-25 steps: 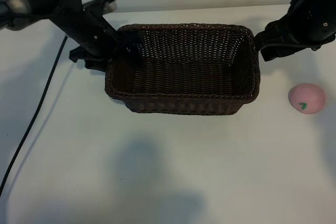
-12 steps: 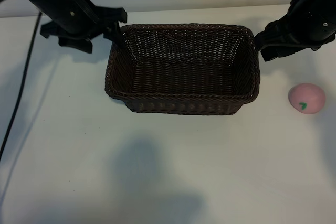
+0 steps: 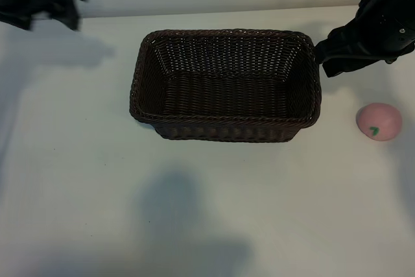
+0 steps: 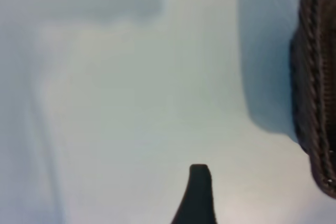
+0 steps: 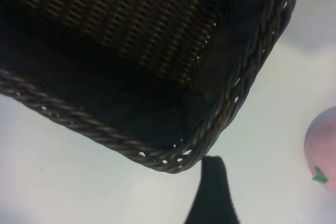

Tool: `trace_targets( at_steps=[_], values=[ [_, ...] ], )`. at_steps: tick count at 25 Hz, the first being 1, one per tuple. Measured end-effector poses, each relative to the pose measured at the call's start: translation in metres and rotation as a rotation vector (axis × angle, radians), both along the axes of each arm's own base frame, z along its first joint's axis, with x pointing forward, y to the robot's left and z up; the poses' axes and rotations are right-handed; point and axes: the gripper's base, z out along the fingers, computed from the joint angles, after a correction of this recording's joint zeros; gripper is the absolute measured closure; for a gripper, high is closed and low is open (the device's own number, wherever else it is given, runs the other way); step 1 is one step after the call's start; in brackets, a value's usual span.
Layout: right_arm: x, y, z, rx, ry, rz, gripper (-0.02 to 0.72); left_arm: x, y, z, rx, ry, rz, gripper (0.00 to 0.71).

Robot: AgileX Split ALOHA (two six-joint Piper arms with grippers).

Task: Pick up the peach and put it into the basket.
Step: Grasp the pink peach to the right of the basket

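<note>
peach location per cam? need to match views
Exterior: peach on the table, right of the basket, apart from it.
Left wrist: not in view.
Right wrist: peach cut by the frame edge, apart from the basket corner.
Shared landmark: the basket's braided rim, in all three.

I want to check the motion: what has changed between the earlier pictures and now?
The left gripper has drawn back from the basket's left end, up toward the far left corner of the table, holding nothing. The basket, the peach to its right and the right gripper at its right end stayed where they were.
</note>
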Motion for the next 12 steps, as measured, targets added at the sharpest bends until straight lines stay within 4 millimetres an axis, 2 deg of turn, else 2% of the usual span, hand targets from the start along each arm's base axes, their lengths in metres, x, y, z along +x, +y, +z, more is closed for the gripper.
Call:
trace_targets(
  at_steps=[9, 12],
  values=[
    [-0.001, 0.000, 0.000, -0.002, 0.007, 0.001, 0.158, -0.052, 0.081, 0.060, 0.049, -0.138, 0.160, 0.096],
    [-0.001, 0.000, 0.000, -0.002, 0.009, 0.001, 0.158, -0.077, 0.094, 0.081, 0.064, -0.215, 0.209, 0.104]
  ],
)
